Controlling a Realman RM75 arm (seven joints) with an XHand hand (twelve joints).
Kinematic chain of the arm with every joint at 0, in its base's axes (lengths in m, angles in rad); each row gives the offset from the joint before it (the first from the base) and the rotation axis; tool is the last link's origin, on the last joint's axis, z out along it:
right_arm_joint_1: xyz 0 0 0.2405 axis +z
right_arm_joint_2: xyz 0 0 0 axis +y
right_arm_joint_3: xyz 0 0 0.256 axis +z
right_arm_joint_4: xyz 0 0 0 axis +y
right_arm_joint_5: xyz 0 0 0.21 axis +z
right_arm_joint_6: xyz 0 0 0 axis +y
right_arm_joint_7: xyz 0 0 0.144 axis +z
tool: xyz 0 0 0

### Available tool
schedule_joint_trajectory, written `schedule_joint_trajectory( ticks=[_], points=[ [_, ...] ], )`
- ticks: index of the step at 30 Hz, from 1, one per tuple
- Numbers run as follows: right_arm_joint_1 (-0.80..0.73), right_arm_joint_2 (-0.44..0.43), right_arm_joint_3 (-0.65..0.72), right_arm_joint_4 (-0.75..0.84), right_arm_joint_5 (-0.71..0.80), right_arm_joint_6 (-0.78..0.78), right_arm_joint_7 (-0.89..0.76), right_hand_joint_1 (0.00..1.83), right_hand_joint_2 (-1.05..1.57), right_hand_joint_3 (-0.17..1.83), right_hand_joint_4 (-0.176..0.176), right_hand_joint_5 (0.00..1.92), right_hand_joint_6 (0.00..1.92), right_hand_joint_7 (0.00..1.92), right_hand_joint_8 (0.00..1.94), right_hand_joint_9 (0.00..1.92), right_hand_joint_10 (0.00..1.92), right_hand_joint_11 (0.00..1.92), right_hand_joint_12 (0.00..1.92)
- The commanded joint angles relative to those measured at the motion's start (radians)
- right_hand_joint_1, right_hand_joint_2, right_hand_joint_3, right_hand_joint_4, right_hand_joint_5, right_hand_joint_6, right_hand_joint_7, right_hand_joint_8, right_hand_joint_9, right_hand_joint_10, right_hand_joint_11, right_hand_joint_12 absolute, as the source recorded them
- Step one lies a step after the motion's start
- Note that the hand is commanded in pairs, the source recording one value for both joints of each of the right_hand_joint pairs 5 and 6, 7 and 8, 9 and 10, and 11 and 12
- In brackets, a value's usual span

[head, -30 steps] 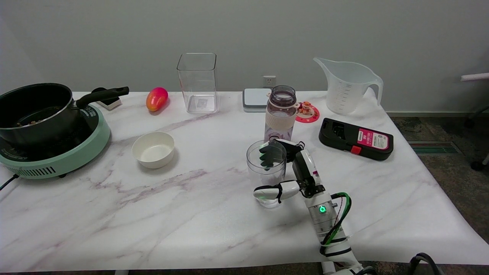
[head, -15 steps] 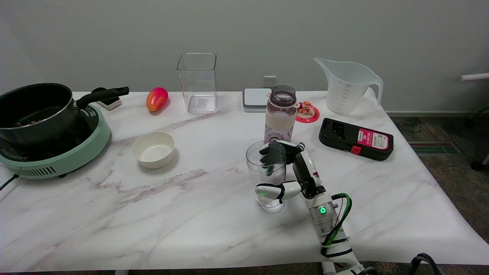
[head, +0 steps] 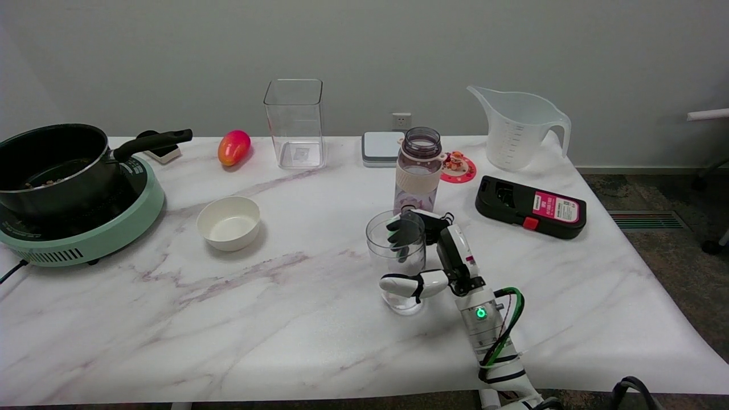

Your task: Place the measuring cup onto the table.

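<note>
Clear round measuring cup upright, just before water bottle; robot hand clamped round it; bare table nearer than bottle.

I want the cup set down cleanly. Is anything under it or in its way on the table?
Nothing visible. The right hand holds the clear measuring cup upright over bare table; the water bottle stands just behind, apart from it.
</note>
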Motion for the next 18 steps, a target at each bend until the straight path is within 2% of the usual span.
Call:
schedule_joint_trajectory(
  ticks=[1,11,18],
  points=[
    [0.019,0.004,0.001,-0.019,0.001,-0.001,-0.059,1.2,1.05,0.78,0.0,1.44,1.44,1.82,1.82,1.53,1.53,1.47,1.47],
    [0.025,0.005,0.001,-0.025,0.004,-0.007,-0.076,1.2,1.1,0.73,0.0,1.44,1.44,1.82,1.82,1.53,1.53,1.45,1.45],
    [0.028,0.008,0.004,-0.03,0.005,-0.008,-0.076,1.2,1.02,0.78,0.0,1.42,1.42,1.77,1.77,1.5,1.5,1.38,1.38]
  ],
)
